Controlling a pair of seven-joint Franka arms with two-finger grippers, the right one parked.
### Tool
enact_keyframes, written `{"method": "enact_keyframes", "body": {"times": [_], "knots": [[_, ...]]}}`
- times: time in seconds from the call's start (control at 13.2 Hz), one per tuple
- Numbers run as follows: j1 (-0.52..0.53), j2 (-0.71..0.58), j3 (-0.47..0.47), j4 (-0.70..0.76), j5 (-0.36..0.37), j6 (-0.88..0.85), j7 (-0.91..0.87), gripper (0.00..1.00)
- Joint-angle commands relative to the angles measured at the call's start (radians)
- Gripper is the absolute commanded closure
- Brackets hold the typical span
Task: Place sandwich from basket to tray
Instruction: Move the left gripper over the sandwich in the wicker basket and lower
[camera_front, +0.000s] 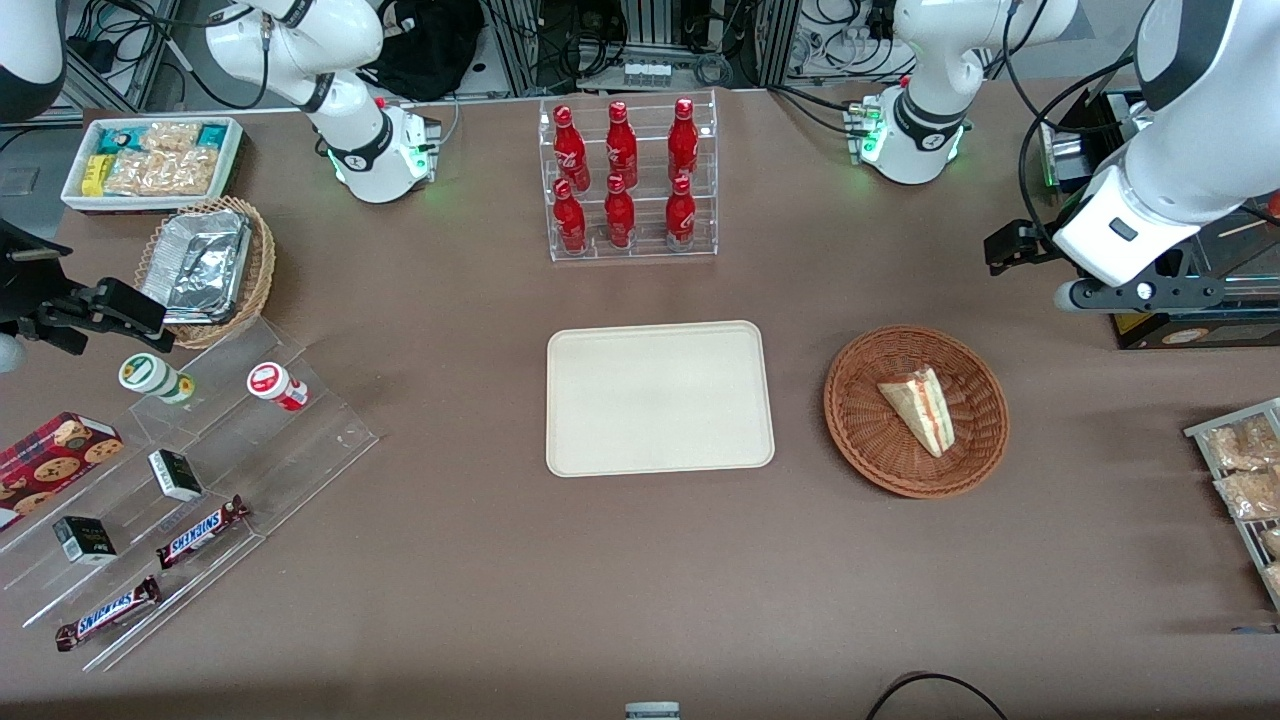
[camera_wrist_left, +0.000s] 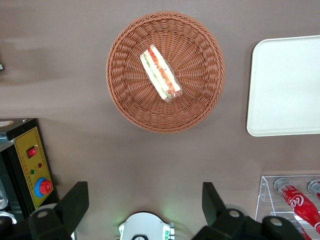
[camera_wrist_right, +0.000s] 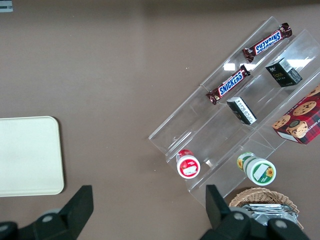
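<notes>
The sandwich, a pale bread wedge with a red and green filling stripe, lies in the round reddish-brown wicker basket. The cream tray lies flat beside the basket, toward the parked arm's end, with nothing on it. My gripper hangs high above the table, farther from the front camera than the basket and a little toward the working arm's end. Its fingers stand wide open with nothing between them.
A clear rack of red bottles stands farther from the front camera than the tray. A black control box sits near the gripper. A wire rack of snack bags is at the working arm's end; stepped acrylic shelves are at the parked arm's.
</notes>
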Motion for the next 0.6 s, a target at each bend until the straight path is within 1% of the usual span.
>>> {"method": "enact_keyframes", "body": {"times": [0.0, 0.08, 0.3, 0.53], "knots": [[0.008, 0.013, -0.008, 0.022, 0.017, 0.013, 0.009, 0.0], [0.005, 0.016, -0.009, 0.017, 0.03, 0.026, 0.001, 0.0], [0.007, 0.042, -0.009, -0.012, 0.035, 0.05, -0.002, 0.0], [0.007, 0.05, -0.009, -0.122, 0.035, 0.162, -0.005, 0.0]]}}
